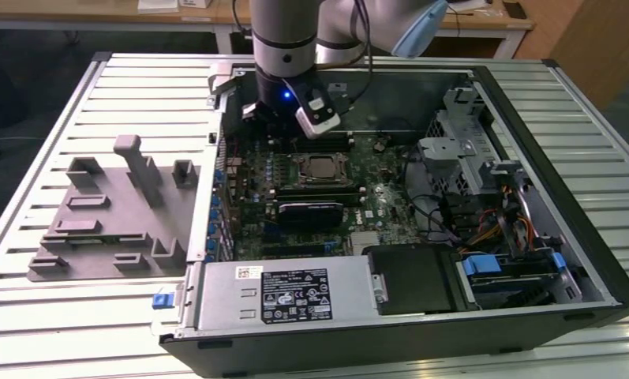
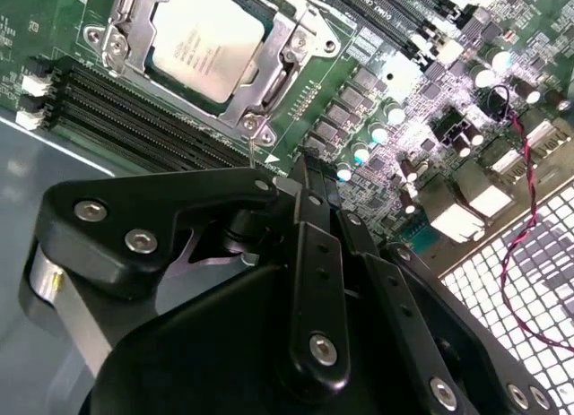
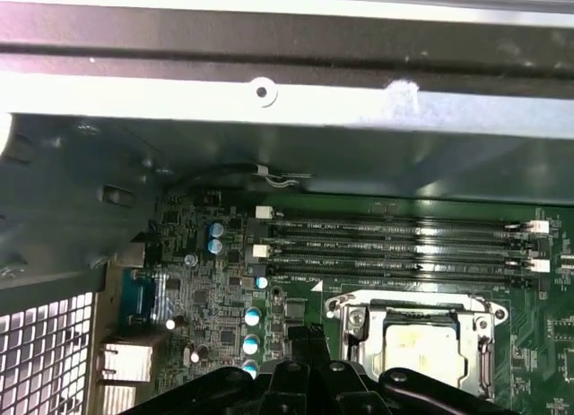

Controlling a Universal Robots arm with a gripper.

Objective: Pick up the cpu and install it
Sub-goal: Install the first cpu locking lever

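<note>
— Where is the cpu?
— The cpu (image 2: 204,40) lies flat in its metal socket frame (image 2: 269,79) on the green motherboard (image 1: 383,201), near the middle of the exterior view (image 1: 319,168) and at the upper left of the second wrist view. It also shows low and right of centre in the first wrist view (image 3: 419,350).
— And the gripper?
— The gripper (image 2: 309,177) hangs over the board just beside the socket, inside the open computer case (image 1: 567,237). Its black fingers (image 2: 316,254) look pressed together, with nothing between them.
</note>
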